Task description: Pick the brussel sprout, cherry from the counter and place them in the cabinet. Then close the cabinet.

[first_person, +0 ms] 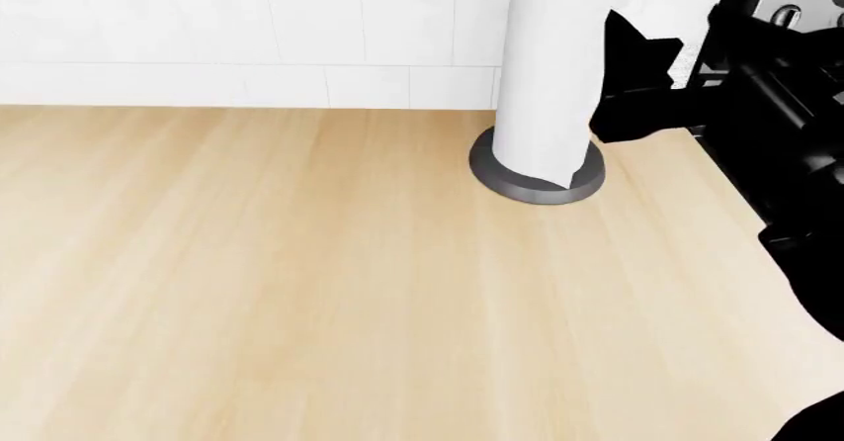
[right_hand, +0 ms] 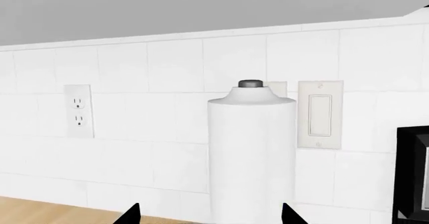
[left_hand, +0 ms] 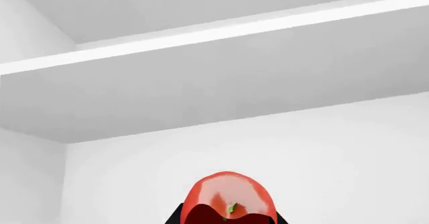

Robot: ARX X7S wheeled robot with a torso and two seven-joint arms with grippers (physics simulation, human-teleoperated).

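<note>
Your left gripper (left_hand: 228,219) is clamped on the cherry (left_hand: 228,196), which sits between the dark fingertips, its green stem nub facing the wrist camera. Behind it you see only white cabinet (left_hand: 268,148) panels and a shelf (left_hand: 201,86) overhead, so the fruit appears to be inside the cabinet, held up for release. I judge the next step is to lower it to the cabinet floor before letting go, since a round fruit may roll if dropped. The floor itself is out of frame, so you cannot judge clearance from here.

The sprout shows in none of the 3 views; I cannot tell whether it is already stowed.

Moving right, the counter (first_person: 264,293) is pale wood grain, smooth and flat, running back to a white tiled wall (first_person: 237,36). A paper towel roll (first_person: 548,65) stands upright on a grey base (first_person: 528,186) near that wall.

Your right gripper (right_hand: 209,215) is spread, empty, its 2 tips either side of the roll in the wrist view, likely just parked. An outlet (right_hand: 78,111) and a switch (right_hand: 320,114) sit on the tiles behind.
</note>
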